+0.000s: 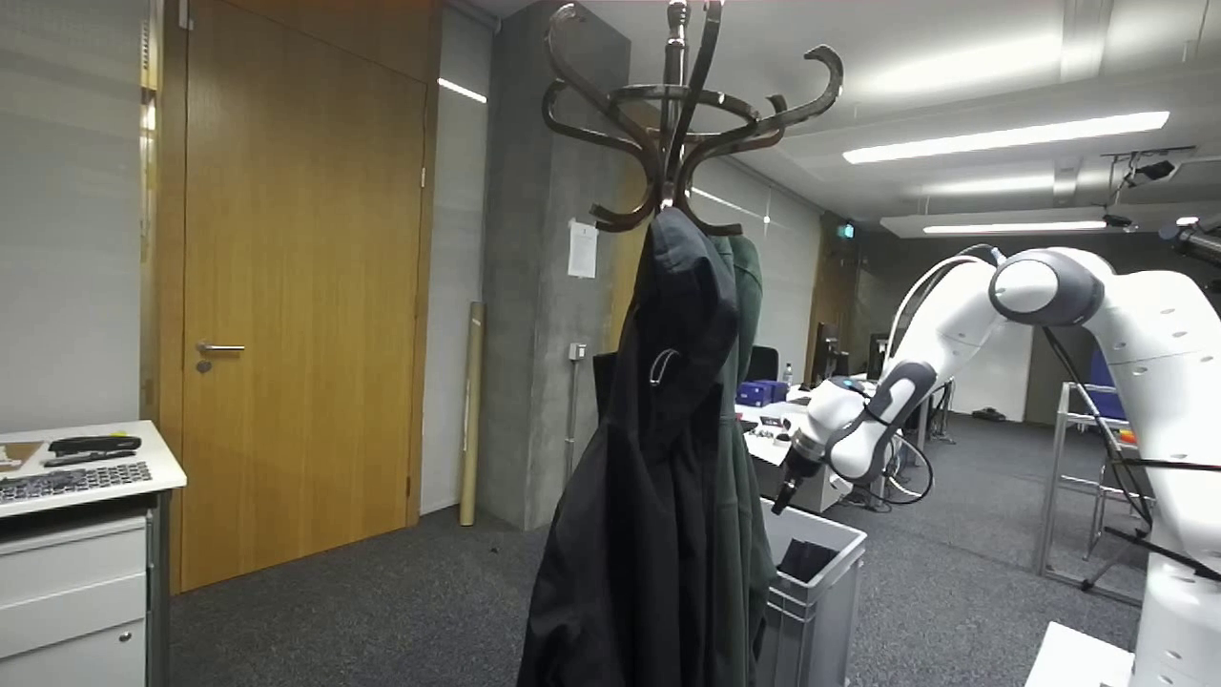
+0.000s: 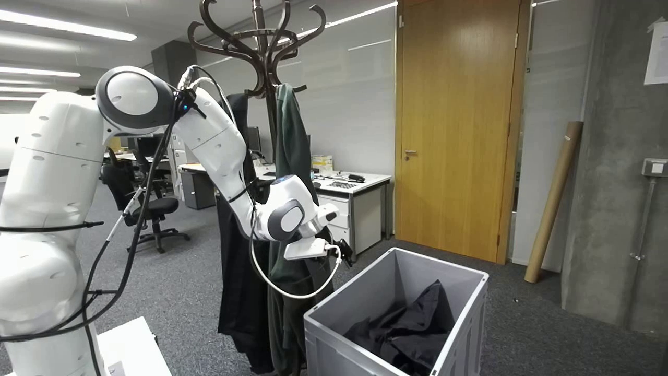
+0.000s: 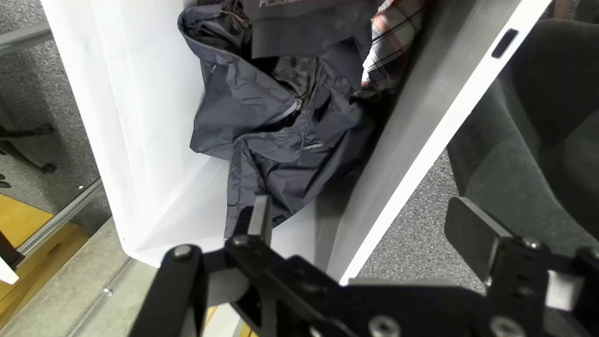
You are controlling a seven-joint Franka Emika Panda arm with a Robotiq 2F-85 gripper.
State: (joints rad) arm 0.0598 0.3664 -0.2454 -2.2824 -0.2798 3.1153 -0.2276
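Seemingly done: dark garment (image 3: 285, 147) was placed crumpled inside grey bin (image 2: 336, 347) | fingers (image 3: 472, 229) were parted wide, nothing held, near the bin | green garment (image 2: 289, 141) was left hung on coat stand (image 2: 259, 21)

White arm (image 2: 211, 138) bent at the elbow (image 2: 133, 98), wrist (image 2: 284, 213) tilted downward, gripper (image 3: 359, 206) spread wide apart
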